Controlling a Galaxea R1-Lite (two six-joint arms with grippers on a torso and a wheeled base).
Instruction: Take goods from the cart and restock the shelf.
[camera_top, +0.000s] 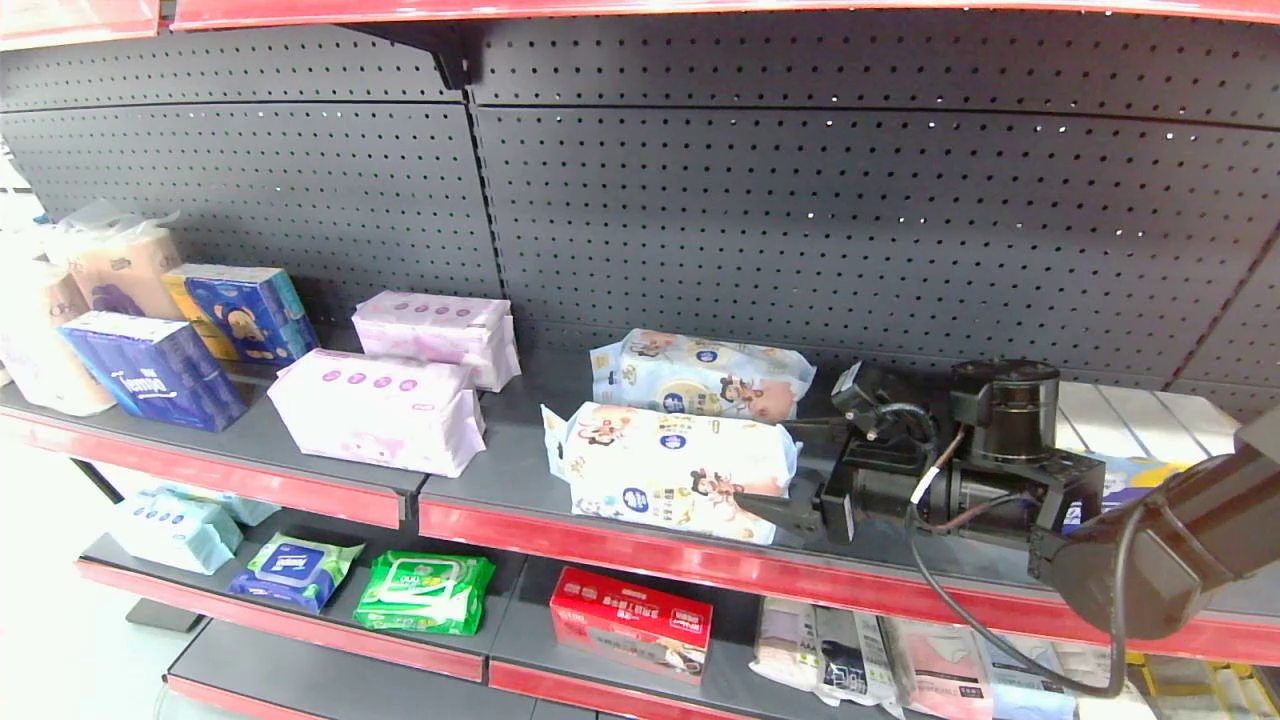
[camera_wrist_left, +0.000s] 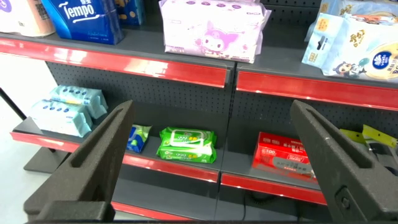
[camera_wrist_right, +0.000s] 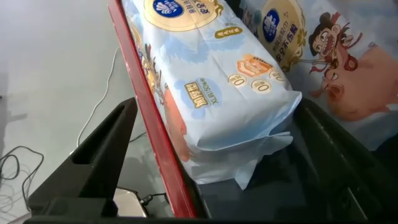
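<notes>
Bright, even light; the floor (camera_top: 40, 600) glares white.

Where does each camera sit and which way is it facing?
Head: high, looking down at the shelf; right arm and right gripper show.
Left wrist: behind the open left gripper, facing lower shelves.
Right wrist: behind its open gripper, facing the front cartoon pack.
Shared: head and left wrist both show the green pack.

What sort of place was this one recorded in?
Most likely a shop aisle, or a mock-up of one: tiered red-edged shelves, a perforated back panel, and packaged tissues and wet wipes laid out for sale.
</notes>
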